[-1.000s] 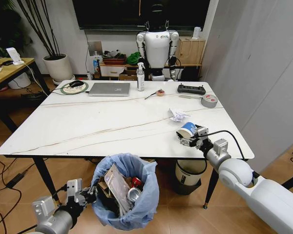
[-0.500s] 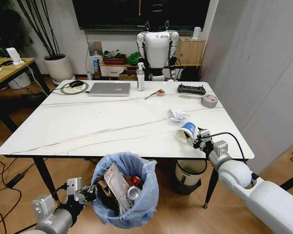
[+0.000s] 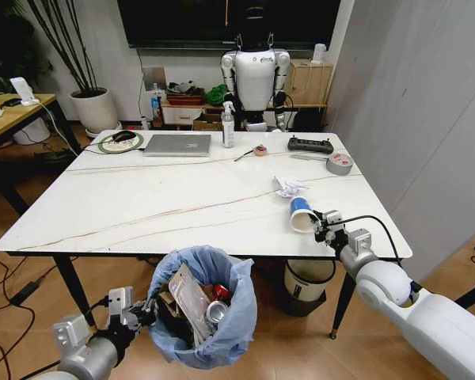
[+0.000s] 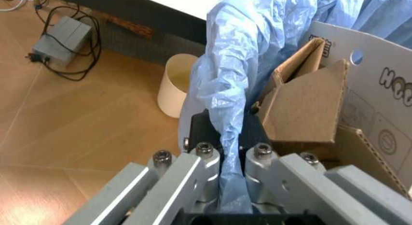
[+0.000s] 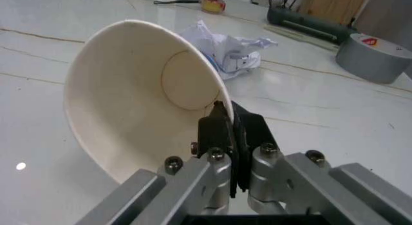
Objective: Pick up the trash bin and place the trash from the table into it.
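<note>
1. The table (image 3: 142,206), white marble-look with grey veins, fills the frame's middle.
2. Along its far edge: a mouse on a round pad (image 3: 120,141), a silver laptop (image 3: 178,144), a spray bottle (image 3: 228,127), and a small tape roll (image 3: 260,150).
3. Upper right: a black controller (image 3: 310,145) and a grey tape roll (image 3: 339,163).
4. Right of centre lies a white paper wad (image 3: 288,187).

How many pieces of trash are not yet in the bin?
2: the paper cup, pinched at its rim by the right tool near the table's right front edge, and a white paper wad behind it.
</note>
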Tool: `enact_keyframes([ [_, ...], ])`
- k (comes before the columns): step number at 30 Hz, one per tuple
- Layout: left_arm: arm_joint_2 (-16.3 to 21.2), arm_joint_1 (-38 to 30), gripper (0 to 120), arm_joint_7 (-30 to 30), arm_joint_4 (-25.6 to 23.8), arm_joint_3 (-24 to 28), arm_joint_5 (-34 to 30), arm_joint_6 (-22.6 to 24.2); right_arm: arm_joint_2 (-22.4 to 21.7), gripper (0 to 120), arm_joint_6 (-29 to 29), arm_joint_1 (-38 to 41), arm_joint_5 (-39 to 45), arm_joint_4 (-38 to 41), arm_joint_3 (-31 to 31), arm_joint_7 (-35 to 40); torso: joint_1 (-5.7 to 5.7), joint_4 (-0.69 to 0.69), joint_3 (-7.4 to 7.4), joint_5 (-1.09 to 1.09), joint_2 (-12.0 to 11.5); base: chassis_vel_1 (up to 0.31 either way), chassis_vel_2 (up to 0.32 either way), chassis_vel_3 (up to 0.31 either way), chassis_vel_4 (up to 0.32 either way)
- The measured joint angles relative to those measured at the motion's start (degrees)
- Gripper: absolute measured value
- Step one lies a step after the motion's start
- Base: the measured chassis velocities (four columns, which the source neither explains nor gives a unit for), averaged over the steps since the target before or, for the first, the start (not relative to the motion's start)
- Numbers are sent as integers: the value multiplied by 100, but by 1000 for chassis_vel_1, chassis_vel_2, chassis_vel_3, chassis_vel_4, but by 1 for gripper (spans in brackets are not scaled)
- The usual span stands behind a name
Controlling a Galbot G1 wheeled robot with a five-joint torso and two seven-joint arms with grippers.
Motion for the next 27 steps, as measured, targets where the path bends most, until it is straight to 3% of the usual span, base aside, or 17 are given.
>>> enact_keyframes([
  [6, -4, -7, 0, -1, 4, 30, 6, 0, -114, 0, 202, 6, 167, 89, 57, -254, 0, 0, 0, 0, 0, 0, 0, 0, 0],
  [11, -16, -8, 0, -1, -5, 26, -30, 0, -480, 0, 1275, 40, 802, 412, 99, -1718, 0, 0, 0, -1, 0, 0, 0, 0, 0],
  [16, -30, 5, 0, -1, -14, 25, -30, 0, -781, 0, 1812, 30, 1064, 896, -35, -2773, 0, -1, 0, -1, 0, 0, 0, 0, 0],
  [20, -27, -16, 0, -6, -22, 61, -37, 0, -955, 0, 1900, 70, 1156, 1563, -271, -3113, 0, 1, 0, -1, 0, 0, 0, 0, 0],
  [27, 49, -50, 0, -5, -62, 187, -69, 6, -1194, 0, 1877, -58, 834, 2030, -690, -3186, 0, -1, 0, 0, 0, 0, 0, 0, 0],
])
